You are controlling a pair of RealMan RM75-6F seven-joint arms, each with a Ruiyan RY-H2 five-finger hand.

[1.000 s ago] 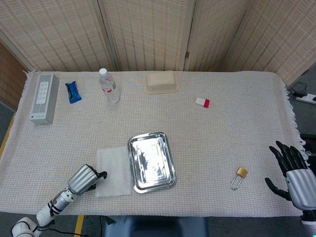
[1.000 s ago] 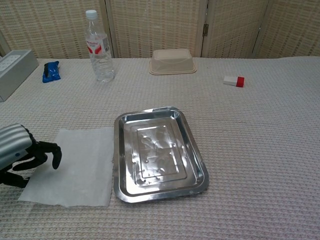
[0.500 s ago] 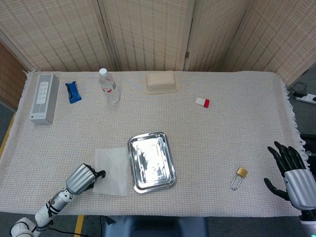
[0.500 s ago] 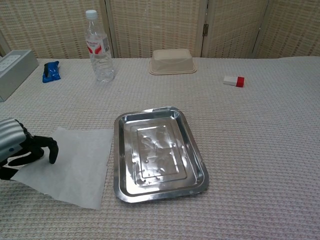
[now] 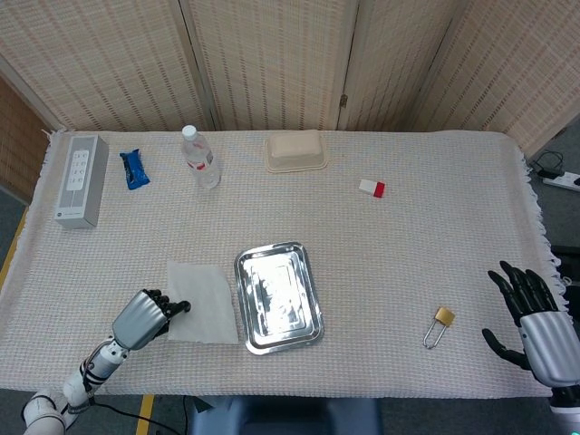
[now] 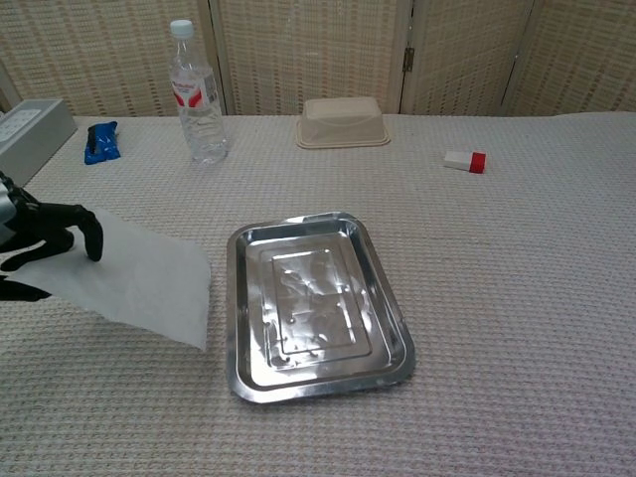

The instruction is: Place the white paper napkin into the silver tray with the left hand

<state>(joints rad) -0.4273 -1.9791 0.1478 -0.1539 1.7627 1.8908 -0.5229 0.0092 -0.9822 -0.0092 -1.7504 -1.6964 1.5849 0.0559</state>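
Our left hand (image 6: 40, 238) pinches the near-left edge of the napkin (image 6: 139, 278) between dark fingers, and the sheet hangs off the cloth, sloping down toward its free corner beside the tray (image 6: 393, 323). From the head view the same hand (image 5: 145, 317) sits at the napkin's (image 5: 204, 290) left side, with the tray (image 5: 315, 299) just to the sheet's right — the two look nearly touching there, though we cannot tell whether they do. The tray lies bare and shiny, its long side running away from us. Between napkin and tray we see only woven tablecloth (image 5: 408, 245). Our right hand (image 5: 535, 317) hovers at the far right edge of the cloth with fingers spread and nothing in them. Near it lies a padlock (image 5: 439, 324). Well apart, along the back of the table, stand a water bottle (image 6: 197, 94) with a red label, a blue packet (image 6: 101, 141) to its left, and a grey box (image 6: 28, 139) at the left edge — none of them close to the napkin. A beige lidded container (image 6: 343, 122) sits at the back centre, and a white-and-red block (image 6: 464, 161) lies to its right.
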